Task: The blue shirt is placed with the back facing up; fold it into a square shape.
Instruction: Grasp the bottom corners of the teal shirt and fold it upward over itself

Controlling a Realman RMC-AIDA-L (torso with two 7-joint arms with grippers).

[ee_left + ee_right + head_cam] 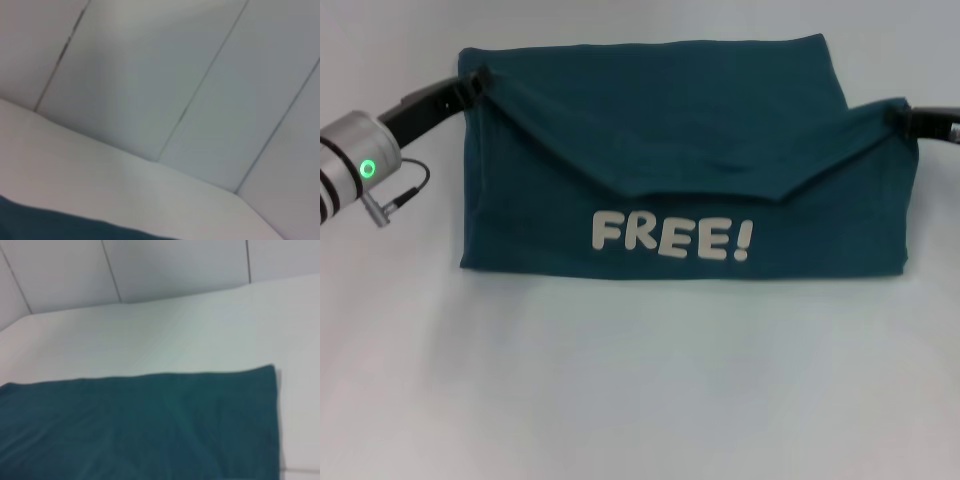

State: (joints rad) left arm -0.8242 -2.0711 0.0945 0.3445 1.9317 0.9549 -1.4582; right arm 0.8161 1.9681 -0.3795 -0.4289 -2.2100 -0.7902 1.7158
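I judge the blue shirt [680,140] soft, light, floppy; both grippers at its folded corners, jaws closed on the cloth.

The left arm's silver ribbed wrist [355,165] carries a green ring light, thin black cable and black pincer [472,85]; the right pincer [910,120] is black.

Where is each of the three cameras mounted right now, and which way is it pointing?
Head view: on the robot's head, looking forward and down at the blue shirt on the white table; left gripper and right gripper sit at the shirt's two far corners.
Left wrist view: on the left arm, facing the wall; no fingers visible.
Right wrist view: on the right arm, over the shirt's far edge; no fingers visible.
All three share the shirt.
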